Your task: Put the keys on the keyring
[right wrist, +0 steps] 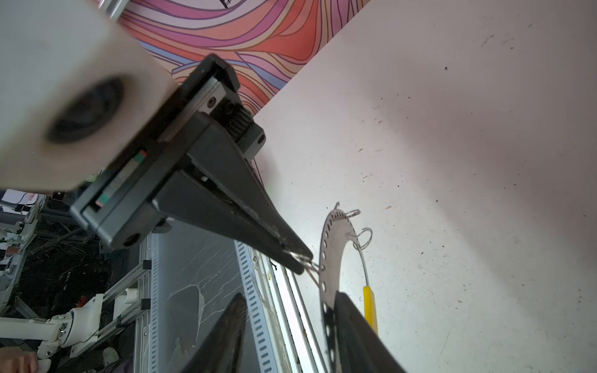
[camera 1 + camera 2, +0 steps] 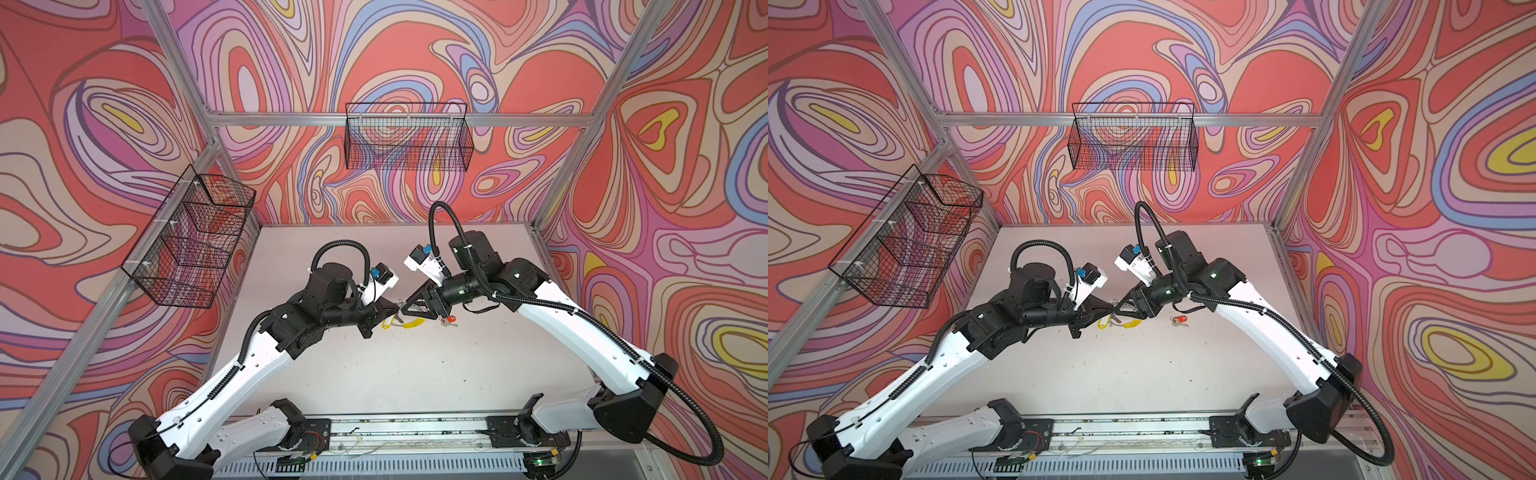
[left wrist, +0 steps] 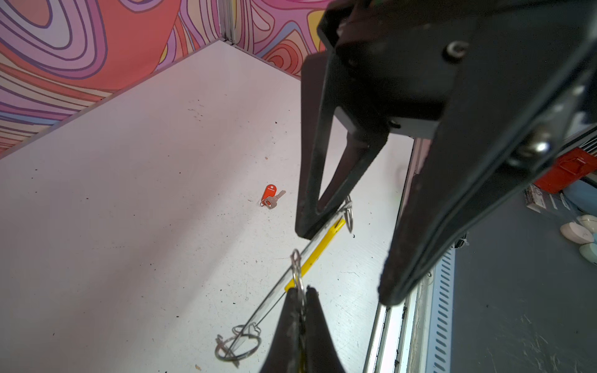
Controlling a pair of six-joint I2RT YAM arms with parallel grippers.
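Two tools meet almost tip to tip above the middle of the pale bench (image 2: 374,374). The left tool (image 3: 300,292) is pressed together, pinching one small wire split ring (image 3: 296,268) that hangs from the rim of the keyring (image 1: 332,245).

The keyring is a flat grey ring with a row of holes along its edge. It is raised on edge at a tilt rather than lying flat, and its yellow arc segment (image 1: 370,306) is on the side away from the pinched ring. Other split rings dangle from its rim. Its low edge is clear of the bench.

The right tool (image 1: 289,294) is spread. The keyring's rim sits in the gap between its fingers, just beside one finger (image 1: 355,329), and contact there is unclear. The other finger stands well clear.

The red-tagged key (image 3: 269,195) lies flat on the bench by itself, apart from the keyring and near the right arm's wrist. The yellow-tagged key (image 2: 388,323) is just beneath the left tool, close to the keyring. Whether it is attached cannot be told.
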